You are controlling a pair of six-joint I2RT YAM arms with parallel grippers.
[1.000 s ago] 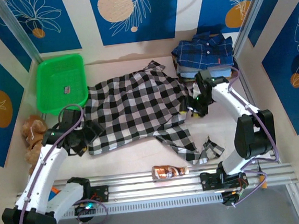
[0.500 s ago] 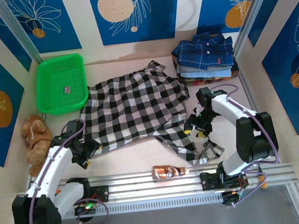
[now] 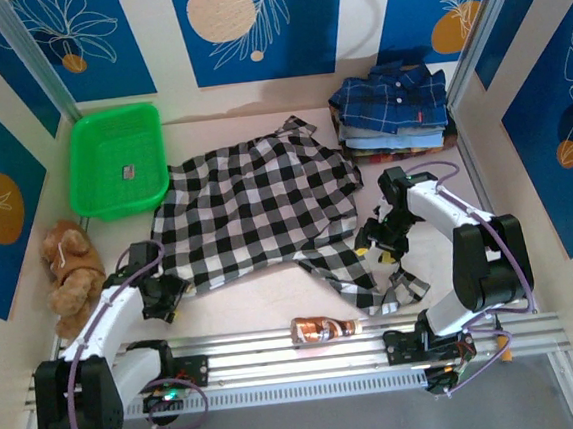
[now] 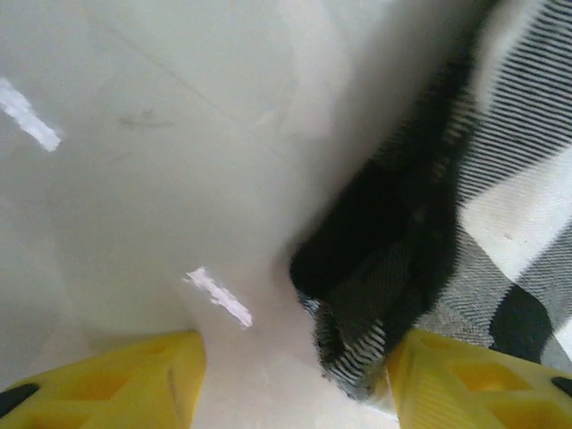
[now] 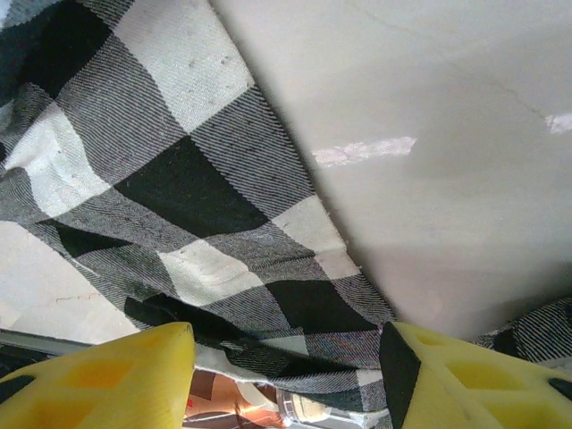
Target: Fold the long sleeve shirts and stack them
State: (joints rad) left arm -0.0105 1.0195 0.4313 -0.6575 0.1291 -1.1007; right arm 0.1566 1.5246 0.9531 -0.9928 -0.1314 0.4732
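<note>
Worktop carries the checked shirt spread flat at centre as before, with the folded stack, navy shirt on top, at 1 o'clock. The right end effector, earlier at the shirt's 3 o'clock edge, now sits over the sleeve at 5 o'clock, fingers part open across the cloth and nothing clamped. The left end effector, narrowed from wide, is at the 7 o'clock hem corner, fingers apart, cloth touching one.

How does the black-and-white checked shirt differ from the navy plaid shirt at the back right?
The checked shirt lies spread open mid-table; the navy shirt is folded. The checked shirt rests on the table; the navy shirt tops a stack. Both are patterned in squares.
</note>
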